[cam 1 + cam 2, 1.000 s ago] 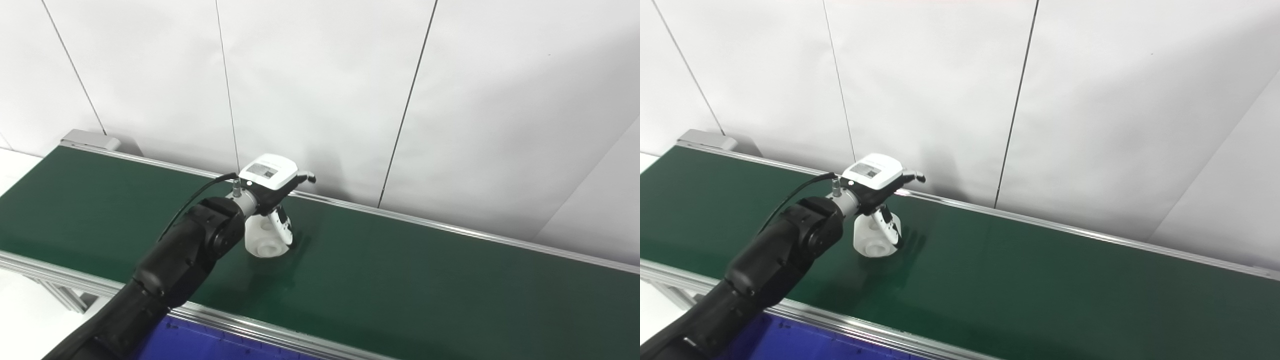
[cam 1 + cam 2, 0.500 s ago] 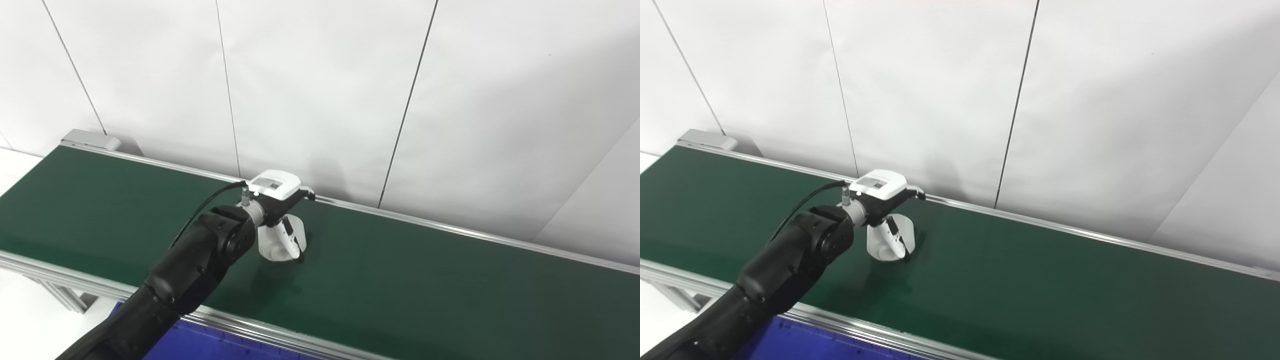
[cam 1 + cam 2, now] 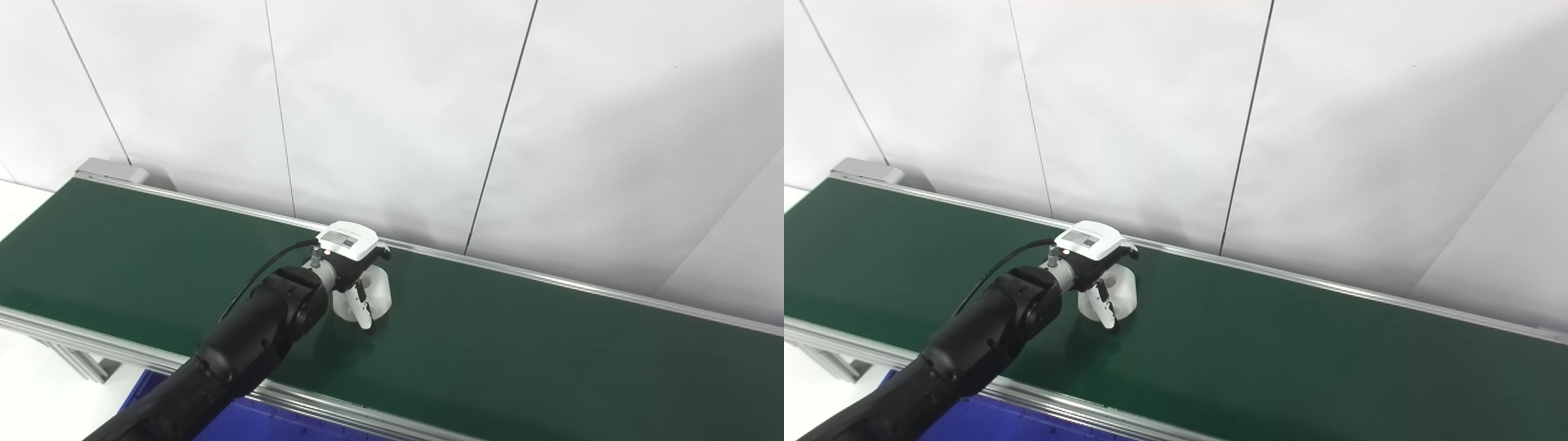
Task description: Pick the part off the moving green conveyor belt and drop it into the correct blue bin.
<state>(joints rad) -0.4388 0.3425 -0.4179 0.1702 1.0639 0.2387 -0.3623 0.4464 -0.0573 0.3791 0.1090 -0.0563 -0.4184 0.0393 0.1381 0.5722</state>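
Grasping is the step in hand: left hand (image 3: 354, 269) sits over the white plastic part (image 3: 375, 298) at centre-left on the green conveyor belt (image 3: 520, 343), fingers still open around it. It is not clamped yet. Next comes lifting toward the blue bin (image 3: 245, 422), bottom left.

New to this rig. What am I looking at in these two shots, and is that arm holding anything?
Both pictures come from two cameras side by side on a humanoid robot's head, so they show one scene. The black arm entering from the lower left ends in the left hand, with a white casing on its back. Its open fingers are spread over a white plastic part that sits on the green conveyor belt. The grip is not closed yet. A blue bin shows at the bottom edge. The right hand is out of view.
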